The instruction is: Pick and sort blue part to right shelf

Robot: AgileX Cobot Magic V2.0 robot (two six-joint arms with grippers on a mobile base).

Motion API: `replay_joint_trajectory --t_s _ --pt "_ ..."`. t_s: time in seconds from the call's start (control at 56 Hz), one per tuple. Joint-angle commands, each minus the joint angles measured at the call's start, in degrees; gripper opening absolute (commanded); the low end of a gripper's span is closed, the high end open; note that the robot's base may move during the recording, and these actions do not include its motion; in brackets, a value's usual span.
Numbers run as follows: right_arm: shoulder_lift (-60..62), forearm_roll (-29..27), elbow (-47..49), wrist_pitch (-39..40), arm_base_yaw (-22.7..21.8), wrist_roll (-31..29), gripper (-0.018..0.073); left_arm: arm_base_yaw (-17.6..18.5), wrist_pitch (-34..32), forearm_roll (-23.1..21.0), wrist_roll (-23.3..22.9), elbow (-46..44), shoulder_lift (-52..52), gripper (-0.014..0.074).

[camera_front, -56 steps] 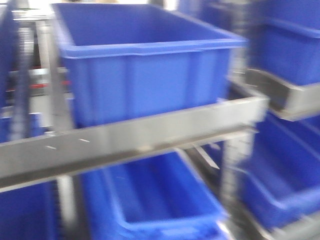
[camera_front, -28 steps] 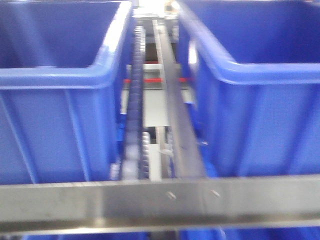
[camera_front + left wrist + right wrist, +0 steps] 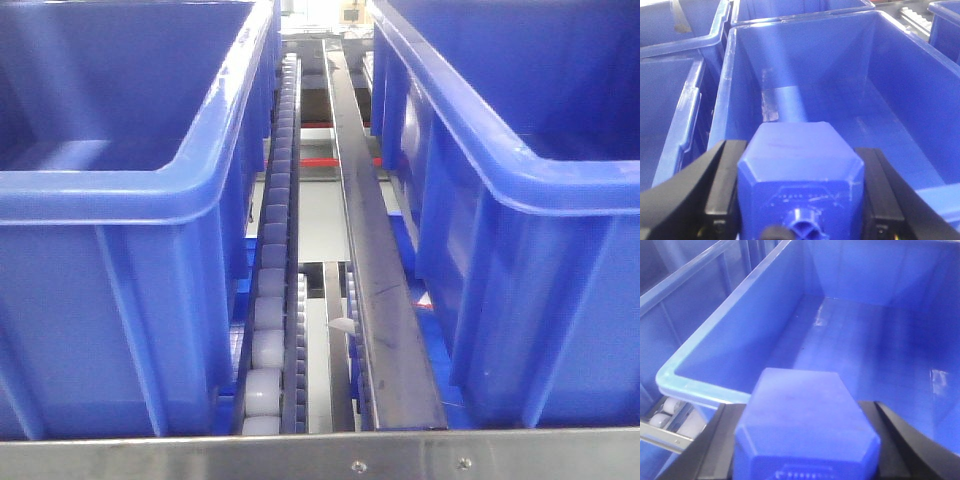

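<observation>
Two grasps, left gripper (image 3: 800, 150) fingers clamped on left blue part (image 3: 800, 175), right gripper (image 3: 805, 410) fingers clamped on right blue part (image 3: 805, 435), bottom centre.

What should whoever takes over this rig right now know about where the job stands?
Left gripper: jaws shut on a blue part, held over an open blue bin whose visible floor is bare.
Right gripper: jaws shut on a second blue part, held at the near rim of another blue bin, also bare where visible.
Done: both parts are picked.
Left: neither part is released; each has to go down into the right-shelf bin. The front view shows only a left-hand bin, a roller track and a right-hand bin, no arms, so which bin each wrist faces cannot be told.
</observation>
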State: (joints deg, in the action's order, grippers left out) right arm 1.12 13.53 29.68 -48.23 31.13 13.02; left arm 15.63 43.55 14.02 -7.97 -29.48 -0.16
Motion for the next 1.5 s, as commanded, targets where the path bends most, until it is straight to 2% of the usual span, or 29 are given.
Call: replay_joint_trajectory --t_s 0.0,0.821,0.928,1.035,1.107,1.231,1.339,1.481 --pt "0.1 1.1 1.5 5.0 -0.1 -0.4 0.0258 0.2 -5.1 0.4 -0.6 -1.5 0.8 0.0335" --pt "0.1 1.1 1.5 5.0 -0.1 -0.4 0.0258 0.2 -5.3 0.4 -0.6 -1.5 0.8 0.0335" --pt "0.1 1.1 1.5 5.0 -0.1 -0.4 0.0258 0.2 -5.7 0.4 -0.6 -1.5 0.8 0.0335" --pt "0.1 1.1 1.5 5.0 -0.1 -0.4 0.0258 0.2 -8.9 0.4 -0.5 -2.1 1.3 0.0335" --pt "0.1 1.1 1.5 5.0 -0.1 -0.4 0.0258 0.2 -9.9 0.4 -0.4 -4.3 4.1 0.0335" --pt "0.1 1.1 1.5 5.0 -0.1 -0.4 0.0258 0.2 -6.7 0.2 -0.3 -11.8 13.6 0.0335" --pt "0.1 1.1 1.5 5.1 -0.1 -0.4 0.0258 0.2 -3.1 -2.5 -0.3 -19.9 25.7 0.0335" --pt "0.1 1.1 1.5 5.1 -0.1 -0.4 0.0258 0.2 -2.0 -6.1 -0.1 -26.2 40.0 0.0335"
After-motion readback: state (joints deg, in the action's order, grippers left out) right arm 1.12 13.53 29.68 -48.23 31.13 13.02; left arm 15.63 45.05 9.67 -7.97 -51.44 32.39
